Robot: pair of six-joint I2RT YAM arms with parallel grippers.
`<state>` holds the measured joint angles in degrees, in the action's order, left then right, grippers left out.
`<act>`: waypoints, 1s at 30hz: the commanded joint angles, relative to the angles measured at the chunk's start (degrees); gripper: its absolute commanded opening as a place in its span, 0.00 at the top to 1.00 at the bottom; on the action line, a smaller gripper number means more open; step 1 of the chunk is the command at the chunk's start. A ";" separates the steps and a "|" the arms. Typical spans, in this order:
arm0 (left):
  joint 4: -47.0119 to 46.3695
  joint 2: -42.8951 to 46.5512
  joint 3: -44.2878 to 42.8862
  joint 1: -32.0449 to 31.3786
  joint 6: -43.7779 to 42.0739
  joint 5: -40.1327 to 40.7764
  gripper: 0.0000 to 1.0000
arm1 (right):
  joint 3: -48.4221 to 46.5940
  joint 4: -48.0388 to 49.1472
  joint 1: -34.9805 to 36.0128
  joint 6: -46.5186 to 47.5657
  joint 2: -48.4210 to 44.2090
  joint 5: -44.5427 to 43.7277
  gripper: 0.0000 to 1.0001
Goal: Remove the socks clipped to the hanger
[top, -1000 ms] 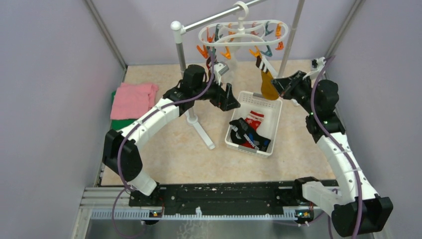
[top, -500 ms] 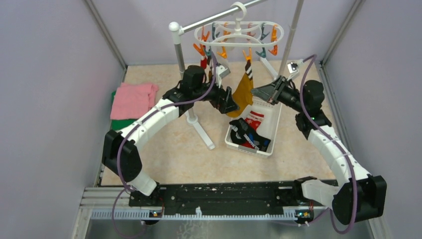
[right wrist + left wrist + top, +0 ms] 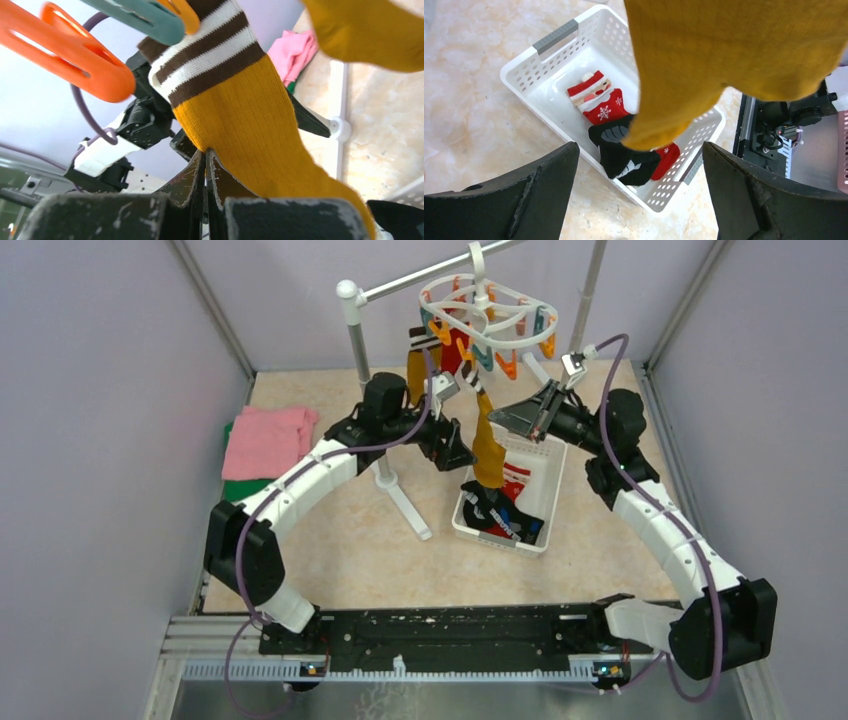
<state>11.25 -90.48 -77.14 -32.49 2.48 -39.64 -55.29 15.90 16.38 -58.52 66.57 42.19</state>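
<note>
Surroundings: on the worktop (image 3: pixel 350 540) a white basket (image 3: pixel 531 75) holds a red snowflake sock (image 3: pixel 601 102) and a black sock (image 3: pixel 621 155). A pink cloth (image 3: pixel 268 438) lies on a green cloth (image 3: pixel 240 488) at the far left.

The hanger (image 3: pixel 487 312) hangs tilted from the pole rack (image 3: pixel 358 340). A mustard sock (image 3: pixel 487 445) dangles from it over the basket, between the two arms.

We note the left claw (image 3: pixel 640 147) spread wide, holding nothing, with the sock's toe just in front of it. The right arm reaches in from the right. The right claw (image 3: pixel 205 157) is closed, its fingers pressed together against the sock's ribbed leg; we cannot tell whether fabric is caught.

The right wrist view shows the sock's brown-and-white striped cuff, up at a teal clip (image 3: pixel 145 17) beside an orange clip (image 3: pixel 75 55). The left wrist view shows the basket's contents plainly.
</note>
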 commanded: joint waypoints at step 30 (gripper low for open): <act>-3.41 0.25 -0.19 -4.50 4.61 0.71 1.00 | -9.42 -20.08 3.17 19.58 -9.58 -24.27 0.62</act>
<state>6.57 -91.31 -75.22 -32.86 7.77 -45.30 -59.94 2.37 16.97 -49.67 64.49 30.63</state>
